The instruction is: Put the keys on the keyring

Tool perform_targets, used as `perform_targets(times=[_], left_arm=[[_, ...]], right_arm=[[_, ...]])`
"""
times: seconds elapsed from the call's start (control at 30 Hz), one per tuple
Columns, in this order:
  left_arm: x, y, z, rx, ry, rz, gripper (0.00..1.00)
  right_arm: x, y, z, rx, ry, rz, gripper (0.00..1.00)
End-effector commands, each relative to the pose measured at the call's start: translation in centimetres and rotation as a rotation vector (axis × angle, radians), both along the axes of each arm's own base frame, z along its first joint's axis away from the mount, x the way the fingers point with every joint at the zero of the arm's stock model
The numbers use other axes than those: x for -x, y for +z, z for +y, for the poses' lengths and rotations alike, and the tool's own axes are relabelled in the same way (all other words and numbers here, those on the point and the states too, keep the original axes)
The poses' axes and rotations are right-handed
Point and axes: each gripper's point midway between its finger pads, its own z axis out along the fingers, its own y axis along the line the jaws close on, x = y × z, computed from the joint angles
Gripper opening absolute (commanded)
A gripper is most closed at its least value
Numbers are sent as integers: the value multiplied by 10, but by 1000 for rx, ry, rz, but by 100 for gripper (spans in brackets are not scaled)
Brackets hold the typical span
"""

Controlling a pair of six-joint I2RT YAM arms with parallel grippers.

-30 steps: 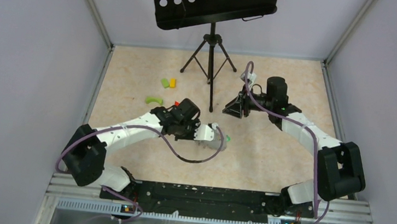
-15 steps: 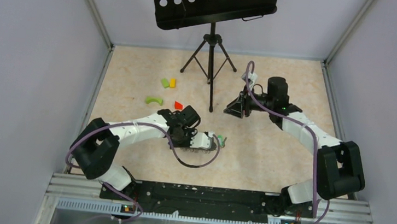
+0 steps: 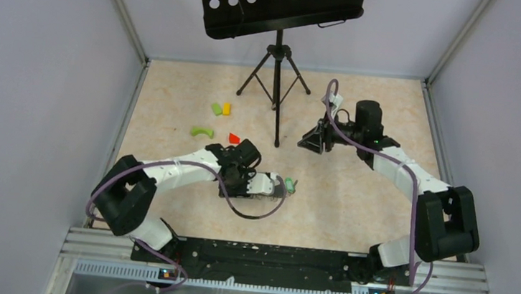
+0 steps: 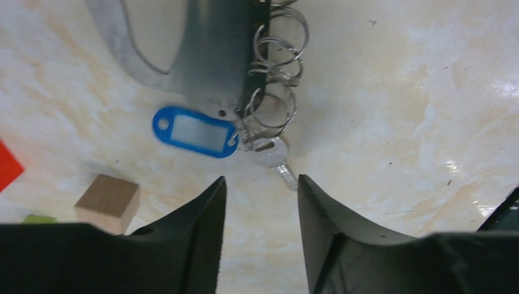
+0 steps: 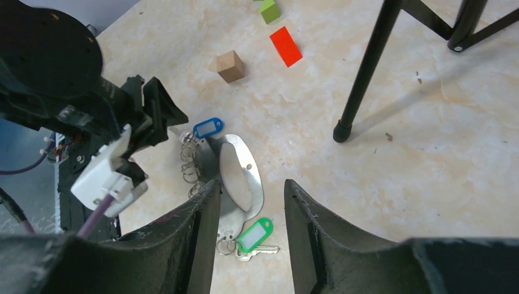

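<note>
The keyring, a grey metal oval loop with a chain of small rings, lies flat on the table. A key with a blue tag hangs on the chain's rings at one end. A key with a green tag sits on rings at the other end. My left gripper stands open just short of the blue-tagged key's silver blade, with nothing between its fingers. My right gripper hovers open some way off, looking down at the keyring. In the top view the green tag peeks out by the left gripper.
A wooden cube, a red block and a green block lie beyond the keyring. The black music stand's tripod has a leg foot close to the keyring. Green and yellow blocks sit further back left.
My left gripper has gone from shut to open and drawn back a little toward its base, lower over the table. The right arm has shifted slightly to the right.
</note>
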Motion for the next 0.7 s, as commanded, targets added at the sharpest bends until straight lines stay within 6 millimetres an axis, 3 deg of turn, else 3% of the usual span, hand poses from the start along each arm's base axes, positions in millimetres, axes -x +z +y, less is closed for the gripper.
perform_targets(times=[0.0, 0.1, 0.2, 0.33, 0.53, 0.67], left_arm=[[-29, 38, -8, 132, 51, -129, 54], [-53, 63, -13, 278, 105, -189, 61], [-82, 95, -12, 451, 174, -277, 72], [-117, 132, -4, 649, 287, -419, 98], [-143, 163, 7, 883, 440, -542, 99], [-146, 183, 15, 1026, 516, -581, 99]], right_arm=[[-16, 38, -12, -8, -54, -130, 44], [-22, 49, -23, 20, -118, -175, 49], [-32, 58, -38, 83, -206, -210, 67], [-47, 58, -58, 185, -319, -221, 81], [-51, 42, -83, 264, -454, -199, 87], [-41, 37, -89, 262, -480, -200, 92]])
